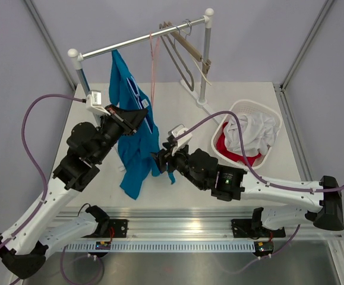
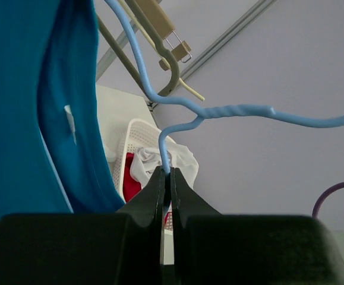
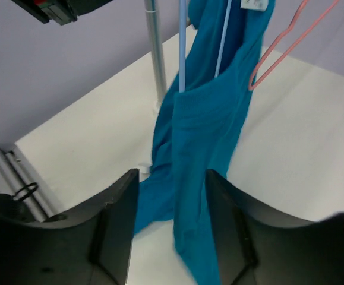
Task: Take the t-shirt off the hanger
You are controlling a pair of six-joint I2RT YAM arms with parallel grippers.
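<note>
The teal t-shirt (image 1: 133, 148) hangs long-axis vertical below the rail (image 1: 142, 38), hem toward the white worktop (image 1: 249, 98); left end effector (image 2: 166, 178) pinches the blue hanger (image 2: 231, 111); right end effector (image 3: 172, 178) gapes astride the cloth; grey walls surround.

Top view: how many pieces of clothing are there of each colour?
Blue: 1, the t-shirt
White: 1, a white garment in the basket
Red: 1, a red garment beneath it
Total: 3, as far as shows
</note>
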